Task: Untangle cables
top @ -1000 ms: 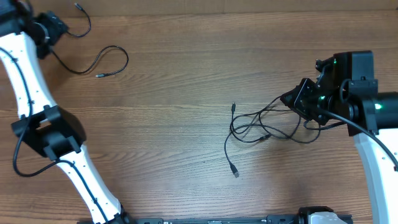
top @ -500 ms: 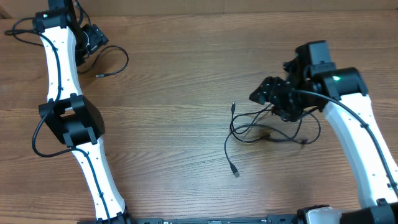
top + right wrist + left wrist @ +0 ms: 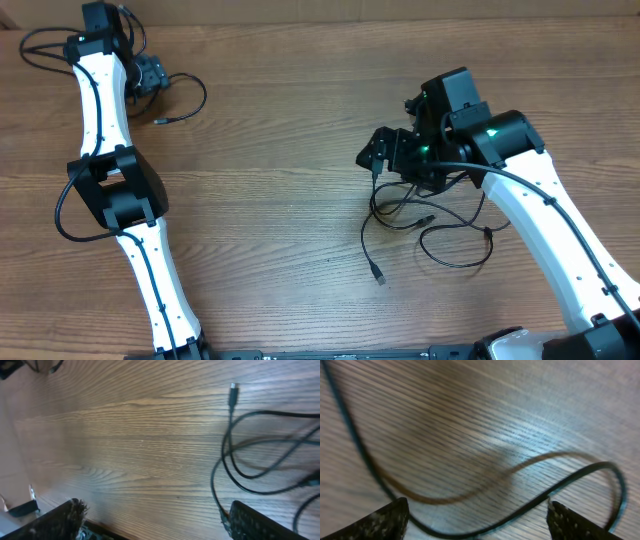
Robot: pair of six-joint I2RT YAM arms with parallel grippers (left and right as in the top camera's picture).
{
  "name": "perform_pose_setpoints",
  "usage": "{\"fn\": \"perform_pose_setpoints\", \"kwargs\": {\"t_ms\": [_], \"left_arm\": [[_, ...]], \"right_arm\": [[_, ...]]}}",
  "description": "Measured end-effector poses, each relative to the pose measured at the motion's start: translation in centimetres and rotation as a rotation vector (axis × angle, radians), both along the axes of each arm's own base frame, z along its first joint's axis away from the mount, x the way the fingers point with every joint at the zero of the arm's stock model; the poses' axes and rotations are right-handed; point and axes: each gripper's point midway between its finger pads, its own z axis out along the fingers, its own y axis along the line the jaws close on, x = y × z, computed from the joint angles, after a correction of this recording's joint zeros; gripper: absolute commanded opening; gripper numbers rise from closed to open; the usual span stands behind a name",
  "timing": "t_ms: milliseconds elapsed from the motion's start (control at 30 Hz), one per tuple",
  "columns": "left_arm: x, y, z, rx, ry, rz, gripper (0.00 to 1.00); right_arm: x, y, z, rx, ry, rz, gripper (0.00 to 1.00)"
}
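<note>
As the knotted bundle of thin black cables [image 3: 425, 215] sits mid-right on the brown wooden worktop [image 3: 270, 230], right end effector [image 3: 376, 158] hovers at its edge, spread, empty: pinch near the loose black plug [image 3: 234, 391], pull outward slowly. Left end effector [image 3: 152, 76] spread over the separate black cable [image 3: 204, 97].
</note>
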Motion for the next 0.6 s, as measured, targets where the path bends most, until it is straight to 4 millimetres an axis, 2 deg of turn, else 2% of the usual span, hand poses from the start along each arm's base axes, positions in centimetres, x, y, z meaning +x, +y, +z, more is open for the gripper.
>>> {"fn": "perform_pose_setpoints", "kwargs": {"t_ms": [100,200,233,267,300,400,433,600], "left_arm": [[-0.2,-0.2,-1.6,-0.018,0.024,-0.038,0.9],[-0.1,-0.4,-3.2,-0.03,0.041,-0.061,0.76],[-0.1,-0.2,-3.5,-0.021,0.044,-0.066,0.64],[0.0,-0.2,-3.6,-0.02,0.041,-0.072,0.47],[0.1,-0.3,-3.5,-0.022,0.035,-0.077,0.36],[0.7,-0.1,-3.3,-0.023,0.008,-0.062,0.11],[0.8,0.2,-3.3,-0.023,0.0,-0.048,0.06],[2.0,1.0,-2.1,-0.062,-0.076,0.06,0.04]], "right_arm": [[-0.1,0.7,0.1,0.005,-0.012,0.019,0.95],[-0.3,1.0,0.1,0.005,-0.013,0.03,0.95],[-0.4,1.1,0.1,0.005,-0.012,0.032,0.95],[-0.4,1.1,0.1,0.005,-0.011,0.033,0.95],[-0.4,1.1,0.1,0.004,-0.011,0.033,0.95],[-0.4,1.1,0.1,0.005,-0.012,0.033,0.96],[-0.4,1.1,0.1,0.005,-0.011,0.033,0.96],[-0.3,1.1,0.1,0.006,-0.016,0.033,0.96]]}}
